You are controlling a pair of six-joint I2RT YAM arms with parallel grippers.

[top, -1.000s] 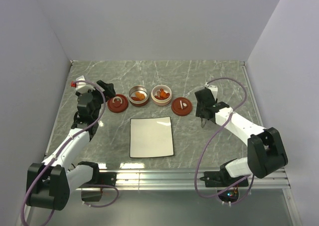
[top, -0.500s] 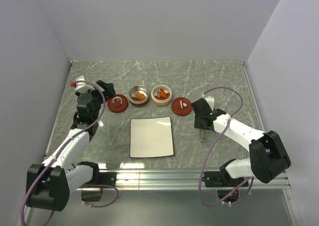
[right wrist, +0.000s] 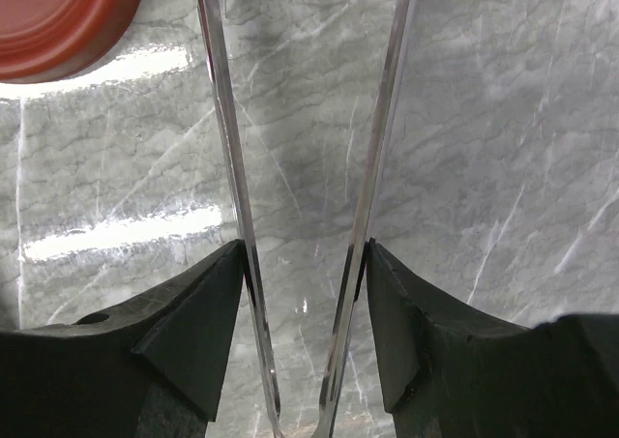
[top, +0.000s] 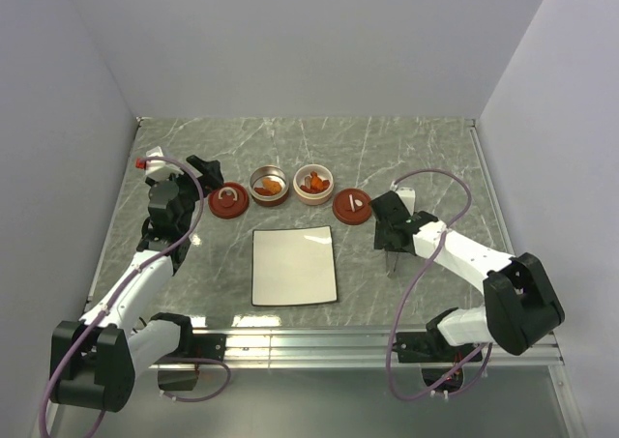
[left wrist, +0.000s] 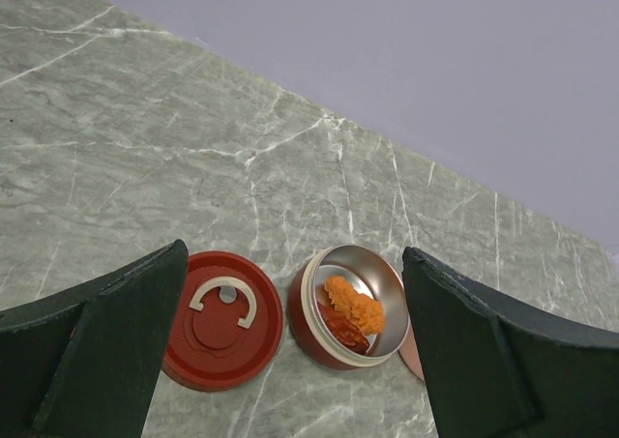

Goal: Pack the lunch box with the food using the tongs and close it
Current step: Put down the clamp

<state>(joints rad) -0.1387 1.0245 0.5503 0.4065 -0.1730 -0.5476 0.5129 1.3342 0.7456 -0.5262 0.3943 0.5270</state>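
Walls are closing in the marble table (top: 426,158) at 9, 12 and 3 o'clock, and a metal rail (top: 319,341) is running along its near edge at 6. Bare stone is lying open toward 12 o'clock behind the tins and on both sides of the white plate (top: 294,265) at centre.

The right claw (top: 389,245), at 3 o'clock from the plate, is clamping the tongs (right wrist: 227,148). Its fingers (right wrist: 193,332) are pressing on the outer sides of the two slim arms, which are spreading away toward the right lid (right wrist: 58,22).

The food (top: 314,179), in orange and red pieces, is sitting in the left tin (top: 269,202) and the right tin (top: 312,200) at 12 o'clock from the plate. That puts it well apart from the right claw, at its 10 o'clock.

The left claw (left wrist: 290,254), at 10 o'clock from the plate, is hanging with its jaws spread wide around nothing. It is just beside the left lid (left wrist: 221,317), with the left tin lying ahead of it.
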